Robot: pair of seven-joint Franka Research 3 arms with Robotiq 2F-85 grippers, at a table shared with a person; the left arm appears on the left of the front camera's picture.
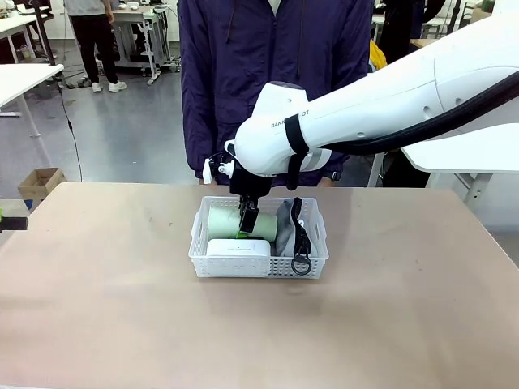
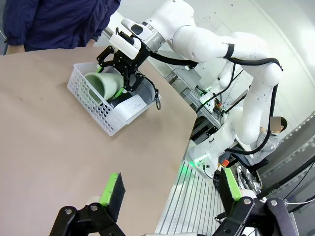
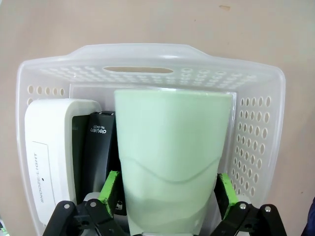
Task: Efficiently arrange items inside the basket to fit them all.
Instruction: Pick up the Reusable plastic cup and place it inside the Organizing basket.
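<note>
Front view, left to right. The brown table [image 1: 105, 308] carries the white basket [image 1: 212, 265] near its centre, close to the far edge where a person in a dark jacket [image 1: 243, 73] stands. Inside the basket, the pale green cup [image 1: 223, 223] lies on its side along the far left part; the white box [image 1: 238, 247] lies in front of it against the near wall; the grey pouch [image 1: 285, 231] fills the right part, its black strap and ring [image 1: 301, 264] draped over the near rim. The right gripper [image 1: 246, 229] reaches down into the basket at the cup.

Right wrist view. The white box [image 3: 49, 157] stands at the left, the black stapler [image 3: 97, 152] between it and the cup [image 3: 172, 162]. The right gripper [image 3: 167, 189] straddles the cup's base, its green pads [image 3: 110, 187] spread wide on either side; whether they touch the cup cannot be told.

Left wrist view. The left gripper [image 2: 172, 189] hangs over the table's edge, well apart from the basket [image 2: 93, 105], with its fingers [image 2: 112, 191] wide and nothing between them.
</note>
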